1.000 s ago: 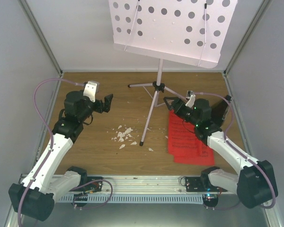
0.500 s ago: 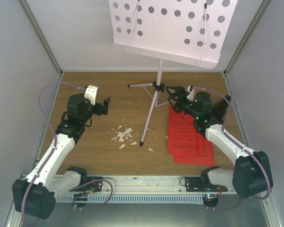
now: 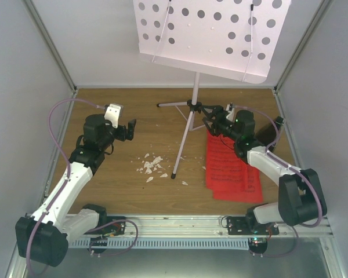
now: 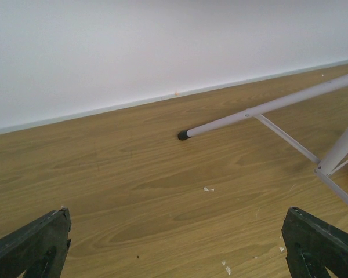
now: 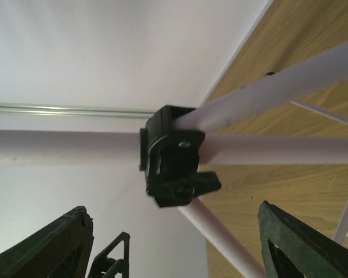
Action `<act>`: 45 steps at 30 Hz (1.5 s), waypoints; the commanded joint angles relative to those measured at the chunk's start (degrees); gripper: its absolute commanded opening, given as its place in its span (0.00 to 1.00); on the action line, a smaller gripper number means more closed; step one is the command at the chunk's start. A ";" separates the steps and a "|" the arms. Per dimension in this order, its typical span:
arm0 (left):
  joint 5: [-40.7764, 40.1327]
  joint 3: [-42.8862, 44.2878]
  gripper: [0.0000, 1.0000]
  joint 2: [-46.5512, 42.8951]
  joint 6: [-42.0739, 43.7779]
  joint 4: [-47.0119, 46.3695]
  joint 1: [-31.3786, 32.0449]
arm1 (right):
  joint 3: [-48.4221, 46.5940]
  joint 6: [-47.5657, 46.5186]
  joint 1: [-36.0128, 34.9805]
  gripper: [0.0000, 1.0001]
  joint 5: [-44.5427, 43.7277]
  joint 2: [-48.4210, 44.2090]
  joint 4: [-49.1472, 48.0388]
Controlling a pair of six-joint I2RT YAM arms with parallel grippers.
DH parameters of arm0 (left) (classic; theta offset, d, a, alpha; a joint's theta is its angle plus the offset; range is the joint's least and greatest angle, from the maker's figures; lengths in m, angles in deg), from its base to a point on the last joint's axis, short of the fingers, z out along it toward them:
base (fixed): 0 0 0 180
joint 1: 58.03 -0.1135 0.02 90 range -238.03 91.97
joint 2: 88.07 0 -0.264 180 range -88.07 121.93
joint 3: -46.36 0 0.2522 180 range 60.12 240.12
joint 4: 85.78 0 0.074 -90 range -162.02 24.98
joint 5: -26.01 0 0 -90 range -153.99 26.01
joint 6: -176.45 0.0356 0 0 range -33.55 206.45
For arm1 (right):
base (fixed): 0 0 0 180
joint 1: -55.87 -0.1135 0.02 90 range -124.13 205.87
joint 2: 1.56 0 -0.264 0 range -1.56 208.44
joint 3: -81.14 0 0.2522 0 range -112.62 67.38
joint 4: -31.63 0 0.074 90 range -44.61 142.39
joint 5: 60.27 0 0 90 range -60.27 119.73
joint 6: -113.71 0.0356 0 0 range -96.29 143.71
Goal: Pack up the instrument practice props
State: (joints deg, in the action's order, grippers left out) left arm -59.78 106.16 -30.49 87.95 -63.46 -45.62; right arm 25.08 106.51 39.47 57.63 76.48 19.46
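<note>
The white music stand point(image 3: 211, 37) rises at the table's point(image 3: 122, 185) twelve o'clock; red sheets point(image 3: 232, 171) lie flat at four o'clock; the right gripper point(image 3: 210, 117), jaws apart, faces the stand's black hub point(image 5: 171, 156); the left gripper point(image 3: 131, 128) hovers at nine o'clock, jaws spread.

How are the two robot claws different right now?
The right gripper faces the black hub of the music stand at close range; the left gripper faces bare wooden table, with one tripod leg ahead. The right gripper is beside the stand's pole; the left gripper is well apart from it. Both are open and hold nothing.
</note>
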 commanded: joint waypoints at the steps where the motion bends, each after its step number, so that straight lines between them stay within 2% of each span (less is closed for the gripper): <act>1: 0.79 1.31 0.99 -0.89 -0.62 -1.97 0.51 | -2.13 -0.46 1.10 0.76 1.49 3.09 -3.65; 12: 1.30 1.69 0.99 -1.12 -0.77 -1.62 0.51 | -3.87 0.65 0.94 0.67 3.88 7.45 -6.88; 16: 1.24 1.73 0.99 -1.03 -0.77 -1.55 0.58 | -3.81 1.55 0.91 0.60 4.24 8.55 -9.11; 30: 1.82 1.77 0.99 -0.90 -0.95 -1.56 0.57 | -4.60 2.33 0.76 0.48 4.22 10.72 -11.35; 40: 1.82 1.79 0.99 -1.01 -0.96 -1.53 0.61 | -4.75 0.75 0.73 0.38 3.51 9.68 -9.89; 45: 1.80 1.78 0.99 -0.89 -0.88 -1.68 0.67 | -4.47 -3.15 0.65 0.33 1.71 8.01 -6.44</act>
State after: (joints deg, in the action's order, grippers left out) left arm -58.45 106.19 -30.53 87.29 -63.20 -45.36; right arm 21.58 107.45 40.15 61.35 86.43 10.22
